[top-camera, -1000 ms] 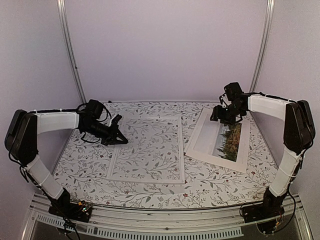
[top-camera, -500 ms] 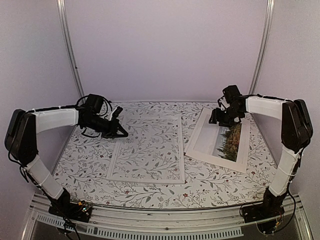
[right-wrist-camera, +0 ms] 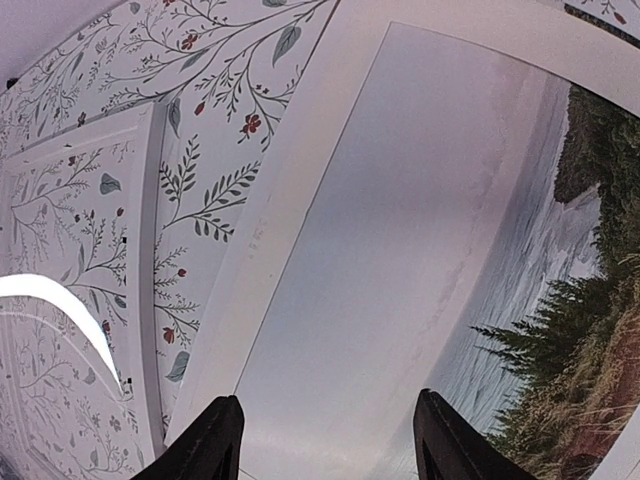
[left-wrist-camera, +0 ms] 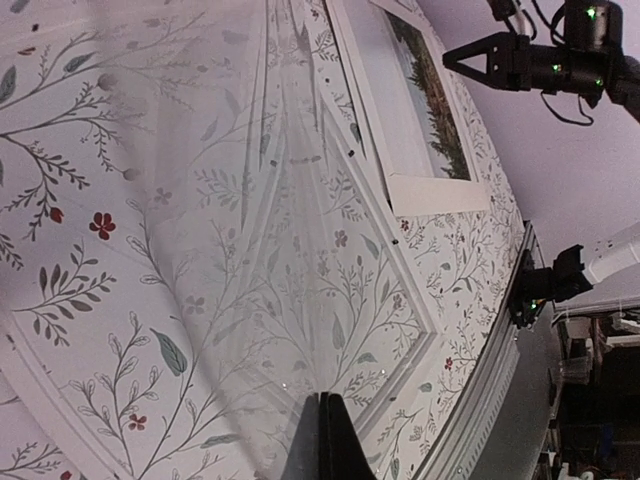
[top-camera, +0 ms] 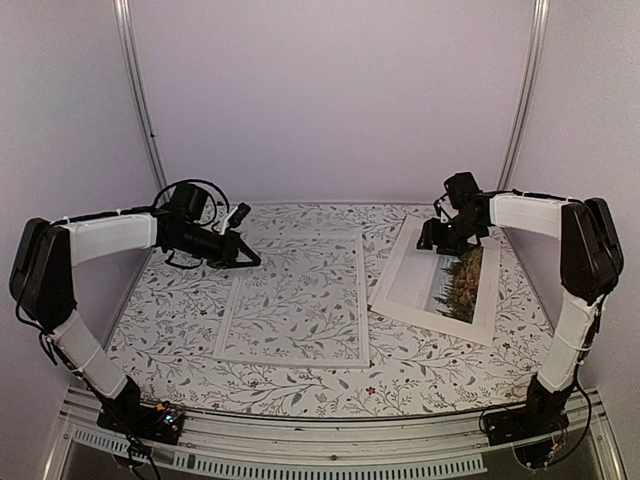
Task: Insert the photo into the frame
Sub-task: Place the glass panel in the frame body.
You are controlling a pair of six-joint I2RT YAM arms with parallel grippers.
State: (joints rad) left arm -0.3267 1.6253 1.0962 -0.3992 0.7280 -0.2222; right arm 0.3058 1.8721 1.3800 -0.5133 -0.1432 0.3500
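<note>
The white frame (top-camera: 362, 300) lies flat mid-table, also seen in the left wrist view (left-wrist-camera: 395, 255) and right wrist view (right-wrist-camera: 150, 250). My left gripper (top-camera: 248, 262) hovers over the frame's far left corner. Its jaws (left-wrist-camera: 322, 420) are shut on the edge of a thin clear pane (left-wrist-camera: 200, 200), which rises bowed and reflects the floral cloth. The photo (top-camera: 440, 280) lies picture up to the right of the frame, clear of it. My right gripper (top-camera: 440, 238) hangs open just above the photo's pale sky (right-wrist-camera: 400, 250), fingers apart and nothing between them.
A floral cloth (top-camera: 170, 310) covers the table. A metal rail (top-camera: 320, 440) runs along the near edge. Two slanted poles (top-camera: 140, 100) and plain walls close the back and sides. The pane's lifted edge gleams as a white arc (right-wrist-camera: 60, 305).
My left gripper has risen and moved slightly toward the far side, staying shut, with the clear pane's edge coming up. The right gripper has hardly moved.
</note>
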